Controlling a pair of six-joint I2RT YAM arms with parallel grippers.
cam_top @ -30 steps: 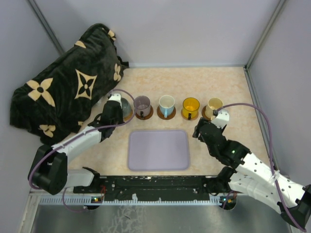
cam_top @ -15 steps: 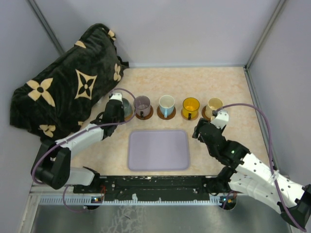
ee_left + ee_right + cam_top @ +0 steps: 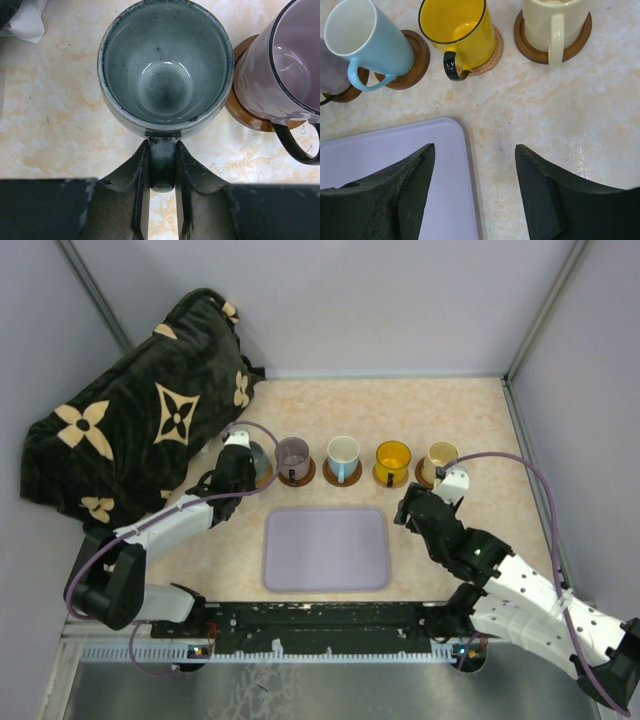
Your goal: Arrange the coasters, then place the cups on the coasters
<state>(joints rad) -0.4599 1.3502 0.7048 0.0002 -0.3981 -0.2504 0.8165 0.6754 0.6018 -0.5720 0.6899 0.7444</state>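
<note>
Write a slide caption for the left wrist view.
Left gripper shut on the handle of the grey-green cup, beside the purple cup on its wooden coaster.

Cups (image 3: 343,453) bar far side (pillow (image 3: 140,410) left).

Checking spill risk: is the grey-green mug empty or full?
Empty: the left wrist view looks straight into the grey-green mug, showing only its bare glazed bottom, no liquid.

Overhead view, close downward wrist views (cups (image 3: 343,455) shared)
</note>
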